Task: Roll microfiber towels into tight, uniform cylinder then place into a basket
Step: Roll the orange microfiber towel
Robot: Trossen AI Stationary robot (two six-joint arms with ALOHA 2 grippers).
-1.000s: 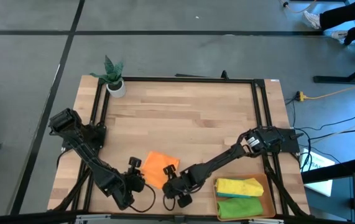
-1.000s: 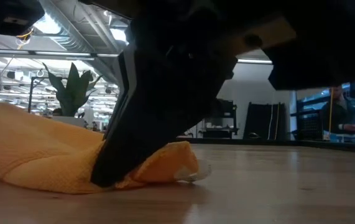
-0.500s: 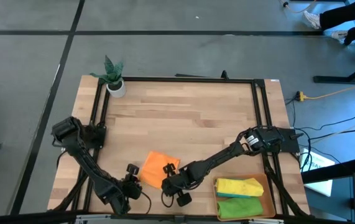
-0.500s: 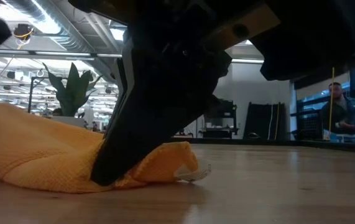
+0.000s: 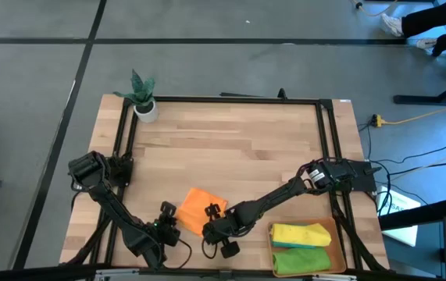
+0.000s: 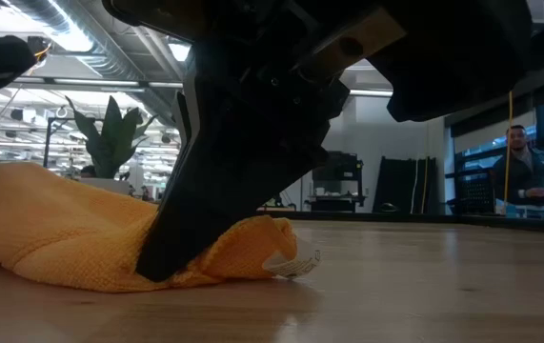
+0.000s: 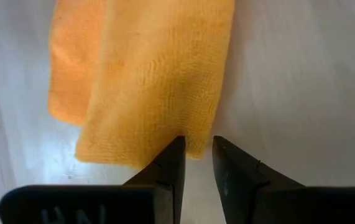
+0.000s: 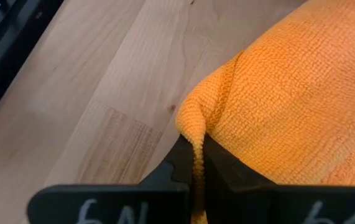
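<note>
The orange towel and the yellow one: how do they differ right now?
The orange towel lies loosely folded on the bare wooden table; the yellow towel sits rolled in the basket, beside a green towel. The right gripper pinches an edge of the orange towel, with the left gripper by another edge; nothing touches the yellow one. Both are plain, soft cloths.

The right gripper [image 6: 157, 272] hides part of the orange towel [image 6: 62, 233] in the low view

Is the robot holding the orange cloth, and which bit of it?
Yes. The right hand is shut on a pinched-up fold at the edge of the orange towel. The left hand is open at another edge, holding nothing.
</note>
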